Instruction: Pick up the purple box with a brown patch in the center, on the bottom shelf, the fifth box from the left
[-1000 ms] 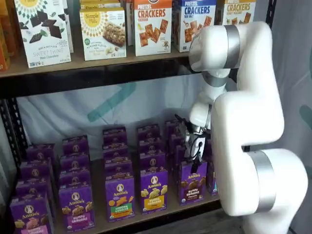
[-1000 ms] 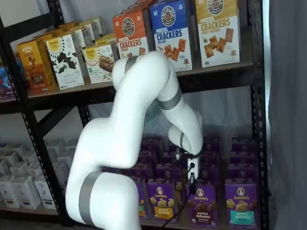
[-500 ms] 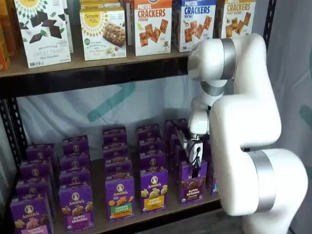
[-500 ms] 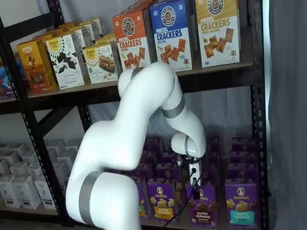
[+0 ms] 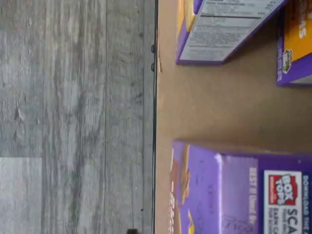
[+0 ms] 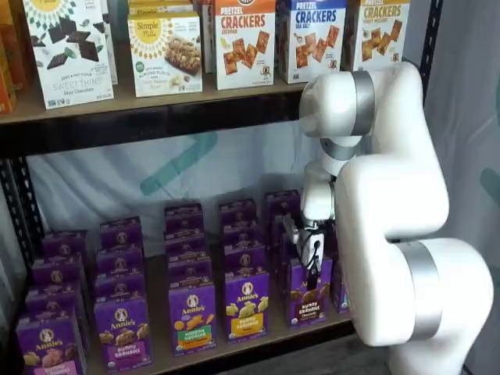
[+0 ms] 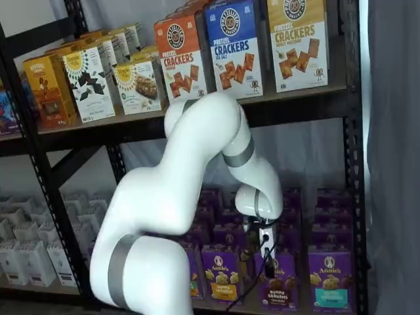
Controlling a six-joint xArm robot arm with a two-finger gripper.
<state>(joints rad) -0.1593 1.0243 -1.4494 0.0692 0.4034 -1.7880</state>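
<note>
The purple box (image 6: 307, 294) with brown bunny crackers stands upright in the front row of the bottom shelf (image 6: 158, 311); it also shows in a shelf view (image 7: 278, 286). My gripper (image 6: 313, 270) reaches down past the box's top edge in both shelf views (image 7: 267, 252). Its white body and dark fingers overlap the box's upper edge. No gap between the fingers shows, and I cannot tell whether they touch the box. The wrist view shows the tan shelf board (image 5: 209, 105) and the top of a purple carton (image 5: 239, 190) with a Box Tops mark.
Purple cartons with yellow crackers (image 6: 247, 305) and with orange crackers (image 6: 192, 316) stand left of the target, and a teal-banded one (image 7: 329, 278) right of it. Rows of cartons stand behind. The upper shelf (image 6: 156, 117) holds larger cracker boxes. Grey floor (image 5: 73, 117) lies beyond the shelf edge.
The arm has lowered, and the gripper has come down and slightly left past the top of the purple box. The boxes have not moved.
</note>
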